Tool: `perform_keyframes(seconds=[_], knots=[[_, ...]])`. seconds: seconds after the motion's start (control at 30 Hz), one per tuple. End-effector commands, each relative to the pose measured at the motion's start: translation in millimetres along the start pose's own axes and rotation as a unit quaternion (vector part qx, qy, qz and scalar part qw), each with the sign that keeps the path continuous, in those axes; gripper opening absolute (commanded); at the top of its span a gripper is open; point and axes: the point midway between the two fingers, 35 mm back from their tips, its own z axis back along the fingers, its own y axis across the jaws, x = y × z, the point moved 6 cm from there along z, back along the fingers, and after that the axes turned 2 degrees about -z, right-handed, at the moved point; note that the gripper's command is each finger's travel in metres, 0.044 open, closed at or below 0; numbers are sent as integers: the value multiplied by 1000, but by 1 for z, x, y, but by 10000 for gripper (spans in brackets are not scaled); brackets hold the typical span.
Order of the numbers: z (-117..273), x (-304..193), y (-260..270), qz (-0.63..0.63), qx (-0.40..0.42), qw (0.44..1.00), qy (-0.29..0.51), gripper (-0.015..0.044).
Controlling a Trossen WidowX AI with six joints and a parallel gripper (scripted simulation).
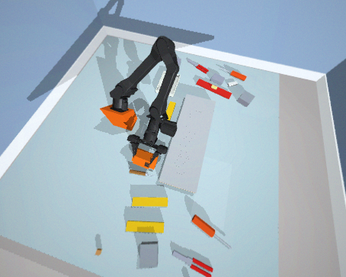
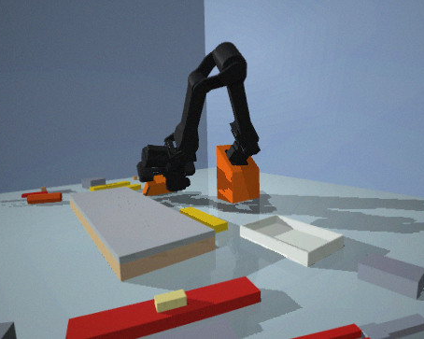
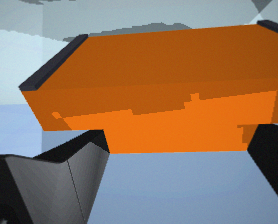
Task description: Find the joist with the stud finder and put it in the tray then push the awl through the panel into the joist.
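My gripper [image 1: 145,157] [image 3: 173,126] is shut on the stud finder [image 1: 142,162] [image 2: 155,185] [image 3: 175,65], an orange block with dark end strips. It is beside the panel's long edge on the robot's side, near one end; its exact height is unclear. The floor panel [image 1: 194,133] [image 2: 140,219] is a grey dotted slab on a wood-coloured edge; the joist is hidden. The white tray [image 1: 161,82] [image 2: 275,246] shows no tool inside in the exterior view. A brown handle [image 1: 137,172] with a faint thin tip, apparently the awl, lies just beyond the stud finder.
Yellow bars [image 1: 149,201] [image 2: 204,218] lie beside and beyond the panel. A red bar [image 1: 222,91] [image 2: 219,299] bears a small yellow block [image 2: 171,301]. Orange-handled tools [image 1: 203,225] [image 1: 238,75], red-handled tools [image 1: 202,265] and grey blocks [image 1: 148,255] [image 2: 391,275] lie around the panel.
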Motion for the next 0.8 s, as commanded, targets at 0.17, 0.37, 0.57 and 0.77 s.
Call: perform_keyframes(seconds=[0.17,0.37,0.57,0.77], knots=[[-2,1,4,-4,-3,1000,2,0],[-2,2,2,-3,-4,1000,1,0],[-4,6,1,-2,-4,1000,0,158],[-3,7,1,-2,-4,1000,0,315]])
